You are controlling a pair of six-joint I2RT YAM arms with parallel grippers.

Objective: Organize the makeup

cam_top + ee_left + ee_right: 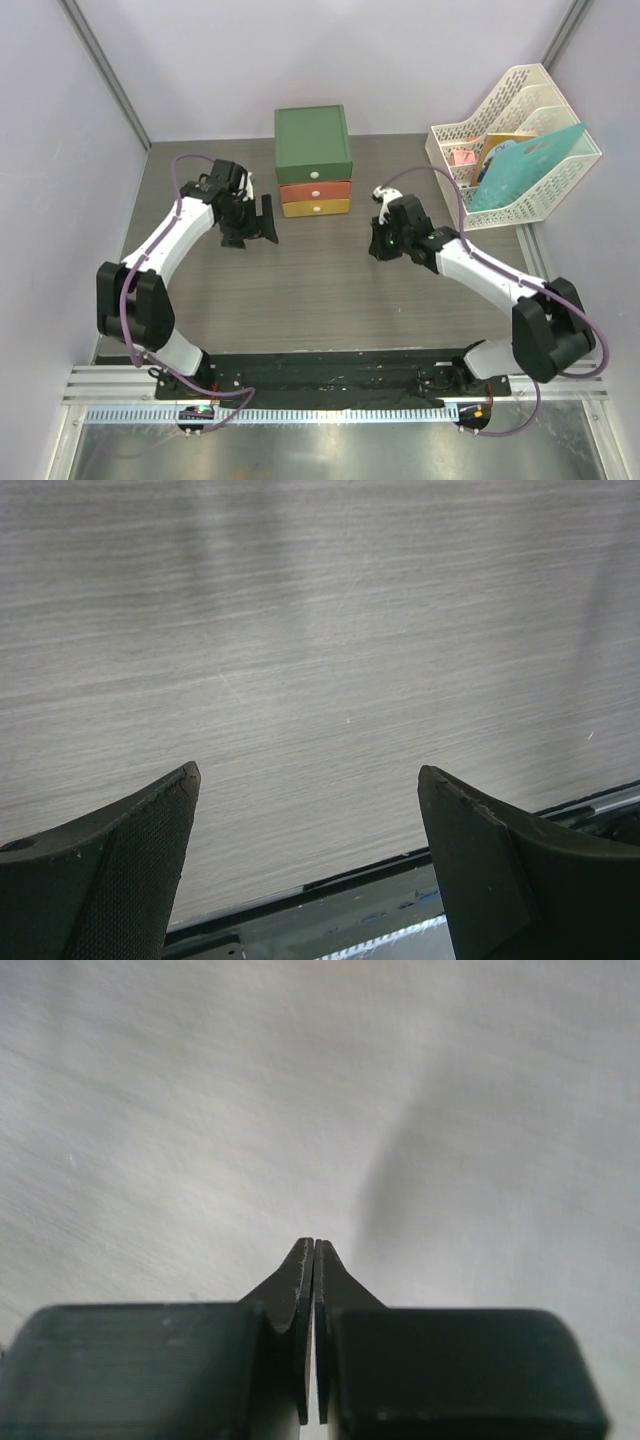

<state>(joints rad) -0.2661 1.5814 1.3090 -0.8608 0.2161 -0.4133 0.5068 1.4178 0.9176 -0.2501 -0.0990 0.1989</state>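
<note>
Hovering either side of drawer box (313,165), all drawers shut. Spread wide over bare surface (330,290), left gripper (310,772) holds nothing; right gripper (314,1245) pinched fully together, empty. No makeup visible in any view; probably inside box, unconfirmed. Risks: light box sliding if knob (314,192) pulled unbraced; right gripper slipping off small knob; left gripper clipping box side.

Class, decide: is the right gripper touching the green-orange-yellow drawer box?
Apart. The top external view shows the right gripper to the right of the drawer box, with a strip of bare table between them.
</note>
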